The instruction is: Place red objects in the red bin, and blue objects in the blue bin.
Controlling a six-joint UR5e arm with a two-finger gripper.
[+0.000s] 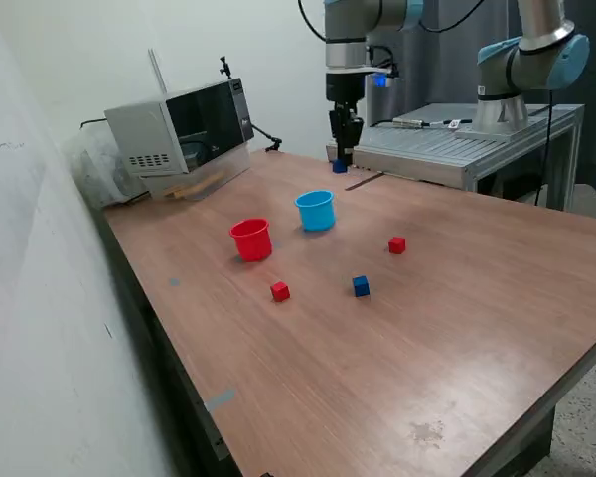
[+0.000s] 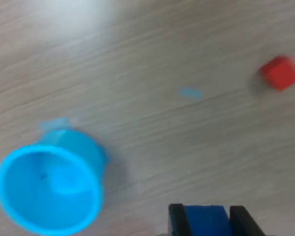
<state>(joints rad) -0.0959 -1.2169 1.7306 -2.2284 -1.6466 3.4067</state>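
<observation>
Tool (image 1: 344, 157) pointing straight down at the far side of the wooden counter (image 1: 457, 328), its two black fingers (image 2: 176, 220) closing around a dark blue cube (image 1: 339, 166) (the wrist view is showing the cube filling the gap between them). That cube is held well above the counter. Nearer, toward the middle, the light blue cup (image 1: 316, 211) is standing upright and open, with the red cup (image 1: 251, 239) just beside it on the exterior view's left. Three cubes are lying apart from the cups: a red cube (image 1: 396, 244) on the exterior view's right, another red cube (image 1: 279, 291) nearer, and a second blue cube (image 1: 361, 286) between them. A microwave (image 1: 179, 129) is sitting at the far left.
</observation>
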